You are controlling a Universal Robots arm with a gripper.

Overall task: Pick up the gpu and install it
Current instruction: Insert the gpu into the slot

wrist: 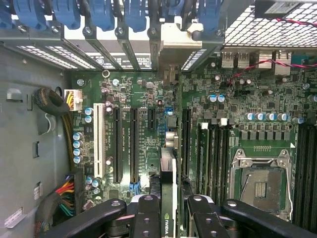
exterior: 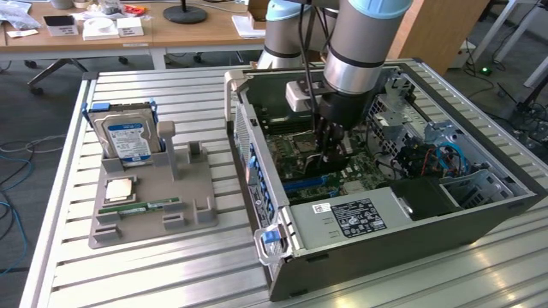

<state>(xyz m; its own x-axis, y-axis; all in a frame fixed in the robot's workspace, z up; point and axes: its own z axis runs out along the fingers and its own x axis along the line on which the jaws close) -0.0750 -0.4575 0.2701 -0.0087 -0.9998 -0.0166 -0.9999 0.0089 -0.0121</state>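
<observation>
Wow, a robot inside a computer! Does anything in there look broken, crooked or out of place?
Nothing looks broken or spilled. The pincer holds the graphics card edge-on over the green board, in line with its slots. The chip socket and the memory slots beside it are empty; a loose chip lies outside on the grey tray.

We found the exterior view bright and evenly lit from overhead. The table (exterior: 128, 276) showed pale glare at the exterior view's right. The case (exterior: 385, 250) interior lay in shadow under the arm (exterior: 355, 51). In the wrist view, the gpu (wrist: 167, 198) edge glinted white.
</observation>
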